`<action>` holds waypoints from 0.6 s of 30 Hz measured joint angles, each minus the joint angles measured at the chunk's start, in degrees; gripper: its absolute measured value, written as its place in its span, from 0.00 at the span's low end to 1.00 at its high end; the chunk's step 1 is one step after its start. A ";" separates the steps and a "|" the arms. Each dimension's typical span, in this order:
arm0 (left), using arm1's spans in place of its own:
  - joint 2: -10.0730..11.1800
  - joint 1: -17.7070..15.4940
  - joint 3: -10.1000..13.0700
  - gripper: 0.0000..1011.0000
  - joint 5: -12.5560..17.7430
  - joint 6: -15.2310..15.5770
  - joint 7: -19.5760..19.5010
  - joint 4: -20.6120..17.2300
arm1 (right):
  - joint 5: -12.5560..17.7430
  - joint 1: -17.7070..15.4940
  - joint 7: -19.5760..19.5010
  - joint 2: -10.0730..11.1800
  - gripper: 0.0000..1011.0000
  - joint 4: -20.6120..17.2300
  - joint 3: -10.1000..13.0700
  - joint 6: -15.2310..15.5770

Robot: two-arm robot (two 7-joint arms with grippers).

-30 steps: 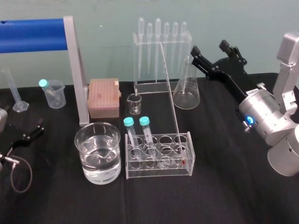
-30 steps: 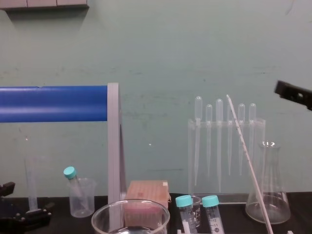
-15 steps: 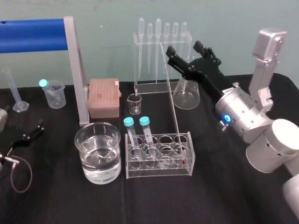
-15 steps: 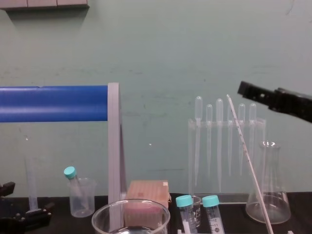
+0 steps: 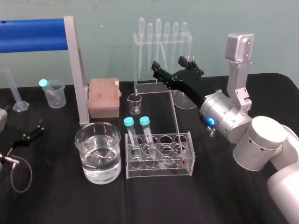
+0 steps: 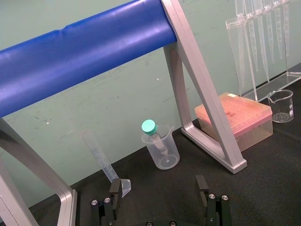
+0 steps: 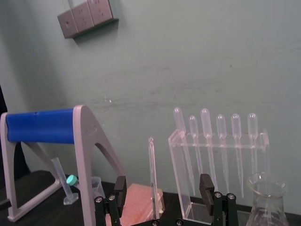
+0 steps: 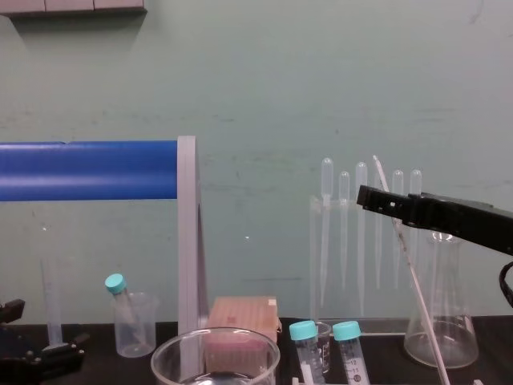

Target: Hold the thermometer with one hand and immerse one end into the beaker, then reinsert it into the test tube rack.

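Observation:
The thermometer (image 5: 173, 112) leans in the clear test tube rack (image 5: 159, 171), red tip down in a right-hand hole, its top by the pipettes. My right gripper (image 5: 168, 64) is open around its upper part. In the right wrist view the thermometer (image 7: 152, 179) stands between the two fingers of my right gripper (image 7: 162, 182), touching neither. From the chest, one finger (image 8: 433, 215) crosses in front of the thermometer (image 8: 421, 309). The beaker (image 5: 98, 151), holding water, stands left of the rack. My left gripper (image 5: 30, 133) rests open at the table's left edge, with nothing between its fingers (image 6: 115, 188).
Two teal-capped tubes (image 5: 140, 133) stand in the rack's left holes. Behind are a pipette stand (image 5: 161, 51), a conical flask (image 5: 184, 98), a small beaker (image 5: 134, 103) and a pink tip box (image 5: 103, 97). A blue roller on a grey frame (image 5: 72, 65) stands to the left.
My right arm has swung left from the table's right side, so its open fingers now straddle the thermometer's upper part. The left arm and the glassware have not moved.

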 joint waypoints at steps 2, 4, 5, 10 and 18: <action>0.00 0.00 0.00 1.00 0.00 0.00 0.00 0.00 | -0.23 0.32 0.14 -0.26 0.99 0.36 -0.01 0.88; 0.00 0.00 0.00 1.00 0.00 0.00 0.00 0.00 | -0.40 0.56 0.49 -0.41 0.99 0.64 0.01 1.70; 0.00 0.00 0.00 1.00 0.00 0.00 0.00 0.00 | -0.43 0.63 0.63 -0.45 0.99 0.71 0.04 2.02; 0.00 0.00 0.00 1.00 0.00 0.00 0.00 0.00 | -0.48 0.87 1.39 -0.70 0.99 0.94 0.37 3.81; 0.00 0.00 0.00 1.00 0.00 0.00 0.00 0.00 | -0.68 0.96 2.61 -1.25 0.99 1.33 1.29 5.60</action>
